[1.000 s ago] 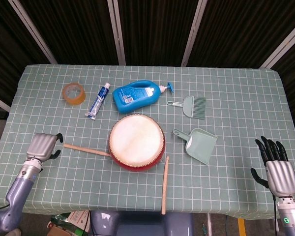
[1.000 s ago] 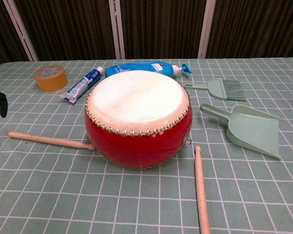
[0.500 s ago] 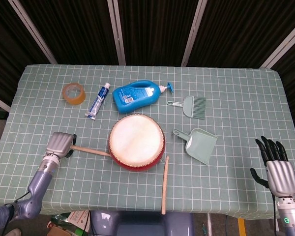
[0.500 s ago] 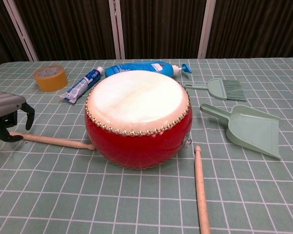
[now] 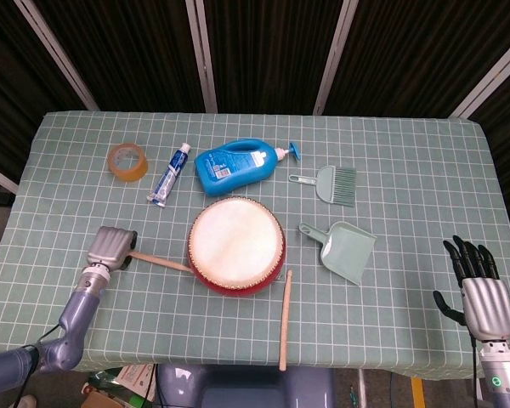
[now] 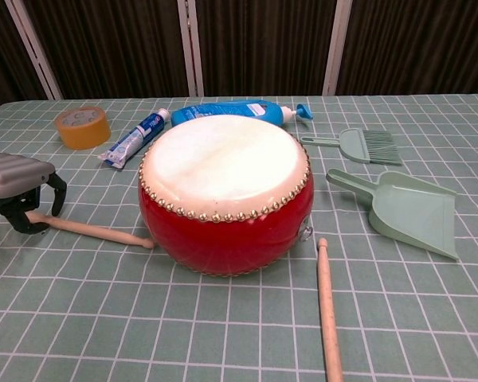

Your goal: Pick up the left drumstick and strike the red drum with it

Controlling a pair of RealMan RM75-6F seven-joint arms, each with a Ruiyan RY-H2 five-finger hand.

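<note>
The red drum [image 5: 236,245] with its pale skin stands at the table's middle, also in the chest view as the drum [image 6: 223,183]. The left drumstick [image 5: 157,261] lies flat on the cloth, its tip against the drum's left side. My left hand [image 5: 110,247] sits over the stick's outer end. In the chest view the left hand [image 6: 16,187] has dark fingers hooked down on either side of the drumstick [image 6: 95,231], with the stick still lying on the cloth. My right hand [image 5: 478,289] hovers at the table's near right corner, fingers spread, holding nothing.
A second drumstick [image 5: 285,319] lies in front of the drum to its right. Behind the drum are a tape roll [image 5: 127,161], a toothpaste tube [image 5: 169,174] and a blue bottle [image 5: 235,165]. A small brush [image 5: 331,183] and a green dustpan [image 5: 344,251] lie to the right.
My left hand has moved right from the table's left edge onto the outer end of the left drumstick and lowered over it. The stick and my right hand have stayed put.
</note>
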